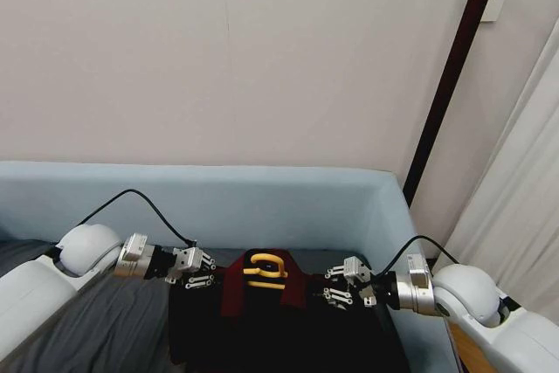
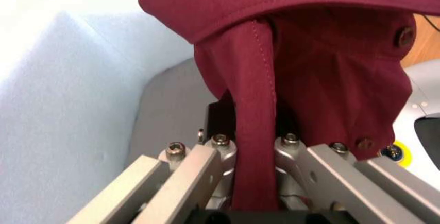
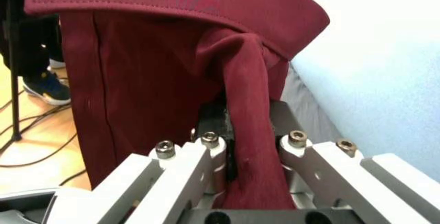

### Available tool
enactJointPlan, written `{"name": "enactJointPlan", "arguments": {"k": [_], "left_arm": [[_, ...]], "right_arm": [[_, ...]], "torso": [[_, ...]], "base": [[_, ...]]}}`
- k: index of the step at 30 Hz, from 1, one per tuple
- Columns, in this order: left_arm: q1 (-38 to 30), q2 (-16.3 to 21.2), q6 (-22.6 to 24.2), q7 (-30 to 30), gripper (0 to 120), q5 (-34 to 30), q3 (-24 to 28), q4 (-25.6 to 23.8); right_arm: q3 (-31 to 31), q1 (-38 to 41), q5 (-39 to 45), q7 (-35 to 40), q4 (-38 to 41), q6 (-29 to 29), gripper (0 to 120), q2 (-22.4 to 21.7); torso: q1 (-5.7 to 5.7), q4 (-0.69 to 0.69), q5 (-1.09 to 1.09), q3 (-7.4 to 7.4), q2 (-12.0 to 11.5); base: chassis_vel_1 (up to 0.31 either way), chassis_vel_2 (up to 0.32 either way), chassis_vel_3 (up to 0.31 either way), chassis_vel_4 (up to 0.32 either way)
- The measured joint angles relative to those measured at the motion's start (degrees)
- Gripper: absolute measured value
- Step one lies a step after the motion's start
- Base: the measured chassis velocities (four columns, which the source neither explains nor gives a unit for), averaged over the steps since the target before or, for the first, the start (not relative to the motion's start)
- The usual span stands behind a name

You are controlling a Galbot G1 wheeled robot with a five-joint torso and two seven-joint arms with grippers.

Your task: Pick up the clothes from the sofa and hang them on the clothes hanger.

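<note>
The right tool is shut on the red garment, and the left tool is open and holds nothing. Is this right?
Not quite. The left tool is also shut on the red garment: the left wrist view shows a fold clamped in it. The right tool is shut on it, as you say.

Maroon shirt (image 1: 232, 293): lower part runs off the head view's bottom edge; sleeves and hem cannot be made out.
Dark cloth (image 1: 349, 338): cut by the same edge; whether it belongs to the shirt, cannot tell.
Yellow hanger (image 1: 265, 270): one loop and a straight bar below it show at the collar, the rest lies under cloth.
Left gripper (image 1: 210, 270): fingertips buried in a clamped shirt fold.
Right gripper (image 1: 330, 286): likewise.
Sofa (image 1: 262, 203): front edge and left end out of frame.
Black pole (image 1: 445, 85): foot hidden behind the sofa's right corner.
</note>
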Motion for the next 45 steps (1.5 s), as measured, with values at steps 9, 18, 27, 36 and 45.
{"name": "enactJointPlan", "arguments": {"k": [9, 18, 27, 36, 45], "left_arm": [[1.81, 0.71, -3.85, -1.69, 16, -0.9, -1.53, 1.32], [2.53, 1.72, -7.8, -3.87, 49, -3.86, -3.41, 4.07], [4.84, 5.37, -9.65, -6.55, 82, -12.7, -9.06, 1.2], [15.07, 7.91, -10.6, -8.86, 109, -23.32, -16.59, -6.32], [31.29, 2.33, -5.96, -40.67, 115, -17.94, -21.25, -23.22]], "right_arm": [[0.79, -1.01, -0.43, 3.14, 1.71, -0.1, 7, 0.03], [2.39, -3.13, -0.05, 4.26, 3.27, 0.68, 7, -0.31], [4.5, -5.04, 0.54, 6.13, 4.43, 1.82, 7, 0.1], [6.07, -5.13, 2.19, 8.79, 4.72, 2.02, 7, 0.55], [13.72, -10.33, 3.01, 9.46, 6.35, 2.14, 7, -0.14]], "torso": [[0.0, 0.01, 0.0, 0.0, 0.0], [0.0, 0.0, -0.01, 0.0, 0.0], [0.0, 0.0, 0.0, 0.0, 0.0], [0.0, -0.01, -0.01, 0.0, 0.0], [0.0, -0.06, 0.01, 0.0, 0.0]], "base": [[0.0, 0.0, 0.0, 0.0], [0.0, 0.0, 0.0, 0.0], [0.0, 0.0, 0.0, 0.0], [0.0, 0.0, 0.0, 0.0], [0.0, 0.0, 0.0, 0.0]]}}
